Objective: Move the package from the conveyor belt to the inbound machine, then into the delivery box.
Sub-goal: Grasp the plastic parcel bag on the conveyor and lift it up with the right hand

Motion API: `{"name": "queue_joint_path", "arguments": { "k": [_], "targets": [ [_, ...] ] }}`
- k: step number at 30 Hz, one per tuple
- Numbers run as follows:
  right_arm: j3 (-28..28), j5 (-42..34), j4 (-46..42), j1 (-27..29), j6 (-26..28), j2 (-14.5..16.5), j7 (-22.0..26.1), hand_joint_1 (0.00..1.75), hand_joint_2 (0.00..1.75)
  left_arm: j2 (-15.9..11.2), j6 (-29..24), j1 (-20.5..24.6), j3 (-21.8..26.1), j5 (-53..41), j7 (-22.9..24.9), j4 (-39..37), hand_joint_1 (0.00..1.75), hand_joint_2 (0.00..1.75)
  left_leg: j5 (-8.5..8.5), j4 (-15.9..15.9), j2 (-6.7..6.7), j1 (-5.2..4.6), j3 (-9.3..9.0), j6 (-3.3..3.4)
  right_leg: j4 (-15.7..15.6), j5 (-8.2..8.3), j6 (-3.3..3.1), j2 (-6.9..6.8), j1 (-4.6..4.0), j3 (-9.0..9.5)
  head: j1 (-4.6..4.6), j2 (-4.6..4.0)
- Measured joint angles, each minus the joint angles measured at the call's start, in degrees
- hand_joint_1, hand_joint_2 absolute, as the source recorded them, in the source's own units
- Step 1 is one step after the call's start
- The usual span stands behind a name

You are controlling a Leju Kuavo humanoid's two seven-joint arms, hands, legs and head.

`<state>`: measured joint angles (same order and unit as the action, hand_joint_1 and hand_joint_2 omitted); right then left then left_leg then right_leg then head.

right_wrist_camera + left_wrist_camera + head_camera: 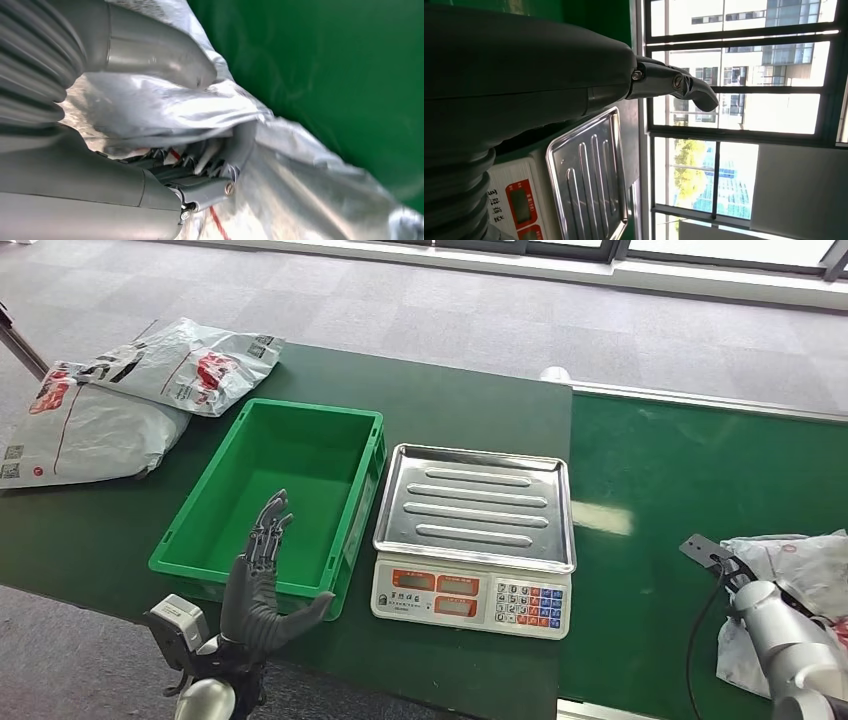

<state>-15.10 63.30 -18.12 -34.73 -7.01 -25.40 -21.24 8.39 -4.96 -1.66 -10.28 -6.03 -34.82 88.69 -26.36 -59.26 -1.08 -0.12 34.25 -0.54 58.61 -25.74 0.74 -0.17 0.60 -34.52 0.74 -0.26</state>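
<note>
Package (pixel 165 107), a crumpled silver bag on the green conveyor belt (pixel 660 490), is grasped by the right hand (pixel 150 145); the left hand (pixel 262 585) hovers released, fingers spread.

- The right hand (pixel 165 150) reaches into a crumpled silvery-grey package (pixel 280 175), which lies on the green conveyor belt (pixel 325 65).
- The thick grey thumb (pixel 155 55) presses on one side of a fold of the wrapping; the darker fingers (pixel 200 187) close against its other side.
- The fold is pinched between them.
- A thin red line (pixel 217 222) marks the wrapping beside the fingers.
</note>
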Motion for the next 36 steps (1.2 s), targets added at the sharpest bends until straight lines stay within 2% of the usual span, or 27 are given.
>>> {"name": "queue_joint_path", "arguments": {
  "k": [3,6,12,15,17,25,31,36],
  "targets": [
    [-0.1,0.2,0.0,-0.1,2.5,0.0,1.3,1.75,1.75,0.0,-0.1,-0.1,0.0,0.0,0.2,0.2,0.0,1.75,-0.01,0.0,0.01,0.0,0.04,0.0,0.0,0.0,0.0,0.01,0.0,-0.05,0.0,0.0],
    [-0.2,-0.1,-0.1,-0.1,7.4,0.3,5.0,1.75,1.75,0.0,-0.3,-0.4,0.0,0.0,0.4,0.7,0.0,1.75,-0.01,0.0,0.03,0.01,0.12,0.0,0.0,0.0,0.0,0.02,-0.01,-0.1,0.0,0.0],
    [-1.1,-5.5,-5.0,0.2,20.5,2.3,21.0,1.75,1.75,0.0,-1.3,-2.2,0.0,-0.5,0.4,2.6,0.0,1.75,0.01,0.0,0.12,0.01,0.19,-0.02,0.0,0.01,-0.02,0.14,-0.01,-0.23,0.0,0.0],
    [-1.4,-12.0,-11.4,1.9,27.8,4.3,31.0,1.75,1.75,0.0,-1.9,-2.7,0.0,-0.9,0.3,3.2,0.0,1.75,0.03,0.0,0.08,0.02,0.19,-0.02,0.0,0.01,-0.02,0.09,-0.02,-0.25,-0.01,0.0],
    [-1.4,-16.0,-17.3,3.8,31.7,5.7,35.5,1.75,1.75,0.1,-2.3,-2.7,0.0,-1.0,0.1,3.2,0.0,1.75,0.04,0.0,0.01,0.02,0.2,-0.03,0.0,0.01,-0.03,0.01,-0.02,-0.25,-0.01,0.0],
    [-1.3,-24.7,-39.4,12.5,39.9,9.8,43.2,1.75,1.75,0.1,-3.0,-2.4,0.0,-1.0,-0.4,2.9,0.0,1.75,0.02,0.0,-0.17,0.02,0.32,-0.01,0.0,-0.06,-0.04,-0.16,-0.01,-0.28,0.0,0.0],
    [1.3,-28.3,-54.5,17.9,36.9,12.0,43.8,1.75,1.75,0.0,-3.6,-1.5,0.0,-0.7,-1.1,2.0,0.0,1.75,-0.02,0.0,0.07,0.01,0.36,-0.04,0.0,-0.07,-0.03,0.07,0.0,-0.46,-0.01,0.0],
    [2.8,-29.2,-59.7,19.3,35.1,12.8,44.0,1.75,1.75,0.0,-3.7,-1.2,0.0,-0.7,-1.4,1.6,0.0,1.75,0.0,0.0,0.09,0.01,0.38,-0.04,0.0,-0.03,-0.05,0.08,0.0,-0.45,-0.01,0.0]
  ]
}}
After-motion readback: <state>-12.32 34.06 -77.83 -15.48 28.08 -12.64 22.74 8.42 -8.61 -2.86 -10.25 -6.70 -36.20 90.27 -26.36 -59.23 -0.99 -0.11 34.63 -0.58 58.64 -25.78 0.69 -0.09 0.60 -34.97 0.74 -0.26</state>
